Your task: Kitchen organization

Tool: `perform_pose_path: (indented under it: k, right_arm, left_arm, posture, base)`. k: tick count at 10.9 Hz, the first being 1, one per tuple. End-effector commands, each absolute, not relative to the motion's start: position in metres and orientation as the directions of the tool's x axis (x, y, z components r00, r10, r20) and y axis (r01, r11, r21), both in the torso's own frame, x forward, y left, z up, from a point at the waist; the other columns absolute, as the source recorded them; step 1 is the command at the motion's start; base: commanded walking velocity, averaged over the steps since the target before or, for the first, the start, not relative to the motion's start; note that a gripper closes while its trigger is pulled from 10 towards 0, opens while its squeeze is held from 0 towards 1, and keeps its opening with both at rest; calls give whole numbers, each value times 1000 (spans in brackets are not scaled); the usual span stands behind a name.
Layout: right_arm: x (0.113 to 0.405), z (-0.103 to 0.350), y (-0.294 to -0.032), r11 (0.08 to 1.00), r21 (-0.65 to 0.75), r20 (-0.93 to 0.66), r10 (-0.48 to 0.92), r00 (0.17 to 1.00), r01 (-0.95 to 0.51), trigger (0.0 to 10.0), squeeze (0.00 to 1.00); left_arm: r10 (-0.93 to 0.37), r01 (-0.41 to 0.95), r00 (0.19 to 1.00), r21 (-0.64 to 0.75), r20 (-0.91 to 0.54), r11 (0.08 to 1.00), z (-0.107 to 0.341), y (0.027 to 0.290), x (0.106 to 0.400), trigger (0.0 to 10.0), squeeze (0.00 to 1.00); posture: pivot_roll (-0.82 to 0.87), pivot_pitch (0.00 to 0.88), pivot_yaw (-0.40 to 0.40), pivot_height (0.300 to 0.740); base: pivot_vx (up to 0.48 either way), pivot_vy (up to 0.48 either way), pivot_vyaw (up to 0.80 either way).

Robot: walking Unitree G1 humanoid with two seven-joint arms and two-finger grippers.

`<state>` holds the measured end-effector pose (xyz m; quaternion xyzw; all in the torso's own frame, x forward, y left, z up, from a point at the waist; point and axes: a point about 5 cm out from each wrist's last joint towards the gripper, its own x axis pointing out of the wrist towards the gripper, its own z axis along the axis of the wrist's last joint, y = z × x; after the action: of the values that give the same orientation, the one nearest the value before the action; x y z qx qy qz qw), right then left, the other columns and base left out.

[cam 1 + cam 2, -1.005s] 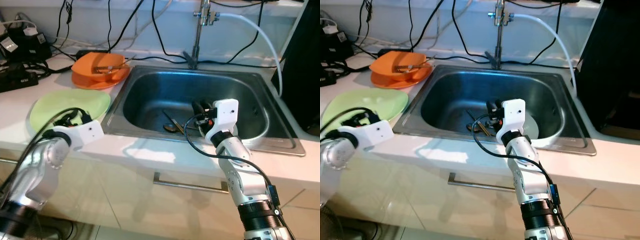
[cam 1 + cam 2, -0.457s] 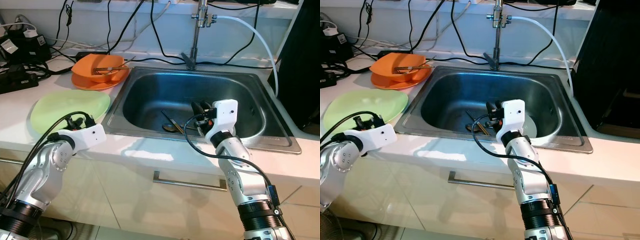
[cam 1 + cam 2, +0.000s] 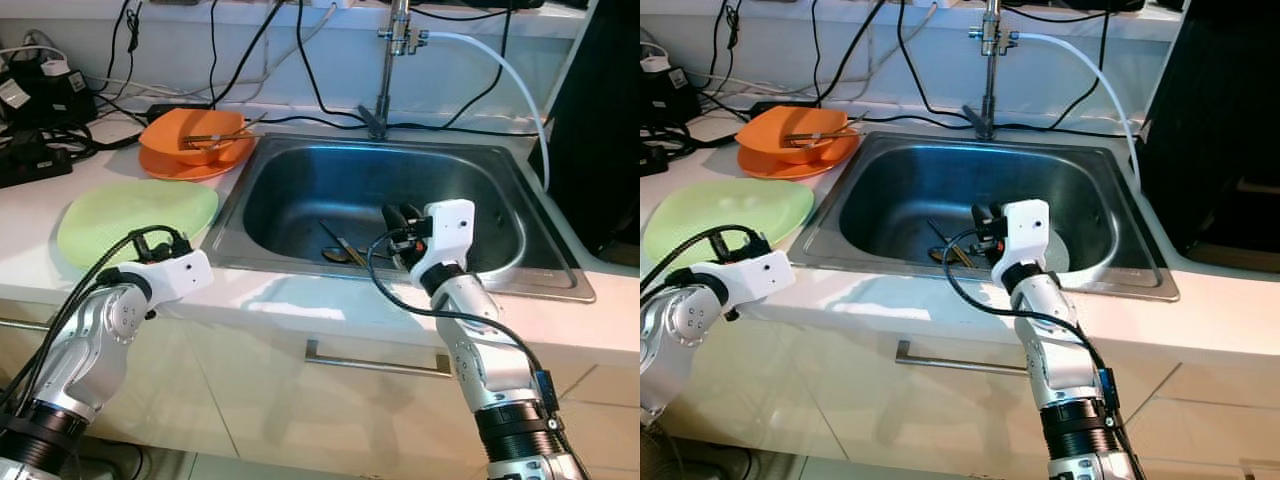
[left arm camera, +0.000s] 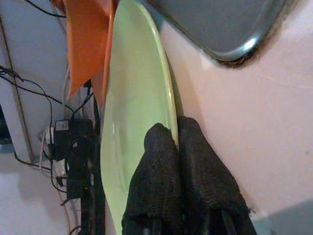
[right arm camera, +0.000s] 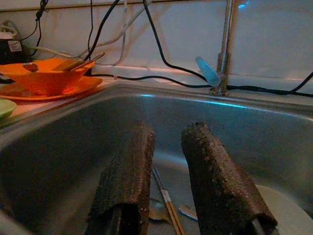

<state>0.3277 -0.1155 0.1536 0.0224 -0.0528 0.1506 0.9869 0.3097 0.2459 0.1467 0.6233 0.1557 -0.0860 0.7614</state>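
A pale green plate (image 3: 130,212) lies flat on the white counter, left of the sink (image 3: 545,215). My left gripper (image 4: 173,129) sits at the plate's near right rim (image 3: 160,240), its fingers pressed together with the rim between the tips. My right gripper (image 3: 398,215) is held level above the basin, open, with nothing between its fingers (image 5: 129,161). Below it on the sink floor lie a spoon and chopsticks (image 3: 340,248) and a white plate (image 3: 1065,250). An orange bowl (image 3: 200,132) holding utensils stands on an orange plate at the back left.
A tall faucet (image 3: 385,60) with a white hose (image 3: 510,75) rises behind the sink. Black cables and power adapters (image 3: 40,110) clutter the back left of the counter. A dark appliance (image 3: 1225,120) stands to the right. A drawer handle (image 3: 375,360) is below the counter edge.
The whole view has shifted slightly, so the camera moved. My left wrist has settled a little lower at the plate's rim. The right gripper and the dishes have not moved.
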Motion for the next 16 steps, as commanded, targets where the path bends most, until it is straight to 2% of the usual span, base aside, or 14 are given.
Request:
perform_pose_path:
  k: [1,4,7,8,9,12,15,16]
  right_arm:
    - [331,156,-112,950,26,109,305,946,-310,10000,0]
    - [332,156,-109,948,31,107,313,944,-318,10000,0]
    - [332,156,-109,948,28,105,313,944,-317,10000,0]
    - [333,156,-109,947,30,106,315,943,-320,10000,0]
    - [333,156,-108,946,30,106,317,943,-321,10000,0]
    - [334,158,-107,945,32,110,319,941,-324,10000,0]
    - [335,161,-103,942,40,119,327,938,-333,10000,0]
    - [336,163,-102,940,46,126,330,936,-338,10000,0]
  left_arm:
    - [87,349,924,915,-372,204,141,248,307,0,0]
    - [184,284,930,941,-317,185,149,258,308,0,0]
    - [221,218,941,958,-257,187,159,258,309,0,0]
    - [220,192,948,965,-230,179,163,256,310,10000,0]
    - [215,179,953,969,-213,168,166,254,310,10000,0]
    - [166,-71,984,997,65,35,211,247,319,10000,0]
    - [111,-213,971,977,211,9,232,237,319,10000,0]
    - [78,-234,970,972,231,28,235,232,322,10000,0]
  posture:
    - [208,32,14,740]
    - [215,31,13,740]
    - [218,30,11,740]
    - [221,28,9,740]
    - [221,27,10,740]
    - [223,25,9,740]
    - [224,22,10,740]
    - [225,21,10,740]
  base:
    - [0,0,0]
    - [0,0,0]
    - [0,0,0]
    - [0,0,0]
    - [0,0,0]
    - [0,0,0]
    - [0,0,0]
    - [0,0,0]
